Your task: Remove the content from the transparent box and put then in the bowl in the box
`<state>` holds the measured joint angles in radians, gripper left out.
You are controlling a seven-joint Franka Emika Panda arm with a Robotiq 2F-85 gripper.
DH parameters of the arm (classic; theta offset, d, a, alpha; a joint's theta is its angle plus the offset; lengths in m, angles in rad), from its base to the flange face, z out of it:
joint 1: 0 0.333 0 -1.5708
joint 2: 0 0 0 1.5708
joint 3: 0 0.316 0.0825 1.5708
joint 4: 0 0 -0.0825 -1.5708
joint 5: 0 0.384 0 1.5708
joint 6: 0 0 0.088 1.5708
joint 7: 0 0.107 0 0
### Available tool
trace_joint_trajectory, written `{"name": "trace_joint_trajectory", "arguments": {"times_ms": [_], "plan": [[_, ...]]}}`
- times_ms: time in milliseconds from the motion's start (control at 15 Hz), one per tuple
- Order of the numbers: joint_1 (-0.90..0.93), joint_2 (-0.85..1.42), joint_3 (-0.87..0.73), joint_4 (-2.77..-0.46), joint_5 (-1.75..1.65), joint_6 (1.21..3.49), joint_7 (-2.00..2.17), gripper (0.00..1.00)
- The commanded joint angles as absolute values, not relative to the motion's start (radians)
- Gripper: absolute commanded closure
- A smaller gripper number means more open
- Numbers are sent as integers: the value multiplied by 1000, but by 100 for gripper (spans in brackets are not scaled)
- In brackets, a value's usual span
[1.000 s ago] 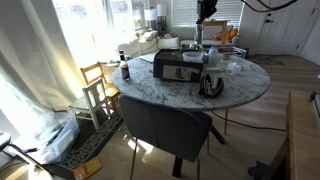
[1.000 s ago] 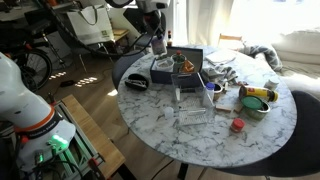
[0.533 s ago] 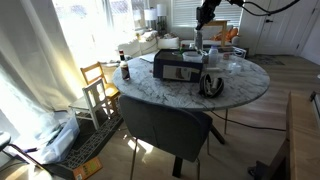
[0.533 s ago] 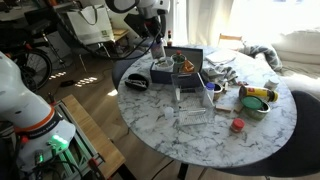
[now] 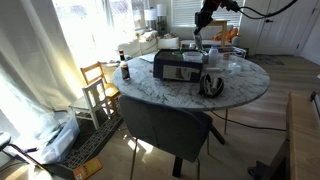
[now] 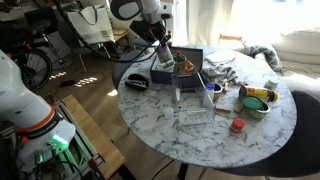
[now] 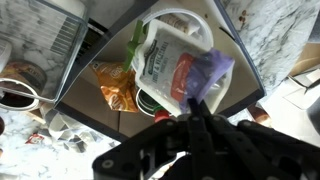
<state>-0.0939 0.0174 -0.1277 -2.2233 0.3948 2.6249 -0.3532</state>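
Observation:
My gripper (image 7: 192,108) comes in from the bottom of the wrist view, shut on a purple packet (image 7: 211,74). It hangs over a white bowl (image 7: 181,17) inside a dark box (image 7: 97,52). The purple packet has a large white part. An orange packet (image 7: 115,91) lies beside the bowl in the box. In both exterior views the gripper (image 6: 163,49) (image 5: 198,27) hovers above the dark box (image 6: 187,58) (image 5: 178,66). The transparent box (image 6: 193,101) stands on the marble table in front of it.
The round marble table (image 6: 165,120) also carries a black round object (image 6: 136,83), a yellow-green bowl (image 6: 257,98), a red cap (image 6: 237,125) and loose wrappers. A grey chair (image 5: 165,125), a wooden chair (image 5: 100,85) and a bottle (image 5: 125,70) stand nearby.
The gripper has shifted slightly and lowered a little over the dark box, still holding the purple packet. Nothing else on the table has moved.

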Motion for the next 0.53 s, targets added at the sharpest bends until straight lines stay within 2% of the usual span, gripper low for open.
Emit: {"name": "trace_joint_trajectory", "arguments": {"times_ms": [0, 467], "plan": [[-109, 54, -114, -2197, 485, 2634, -447, 100], [-113, 17, -103, -2195, 574, 2538, -539, 100]]}}
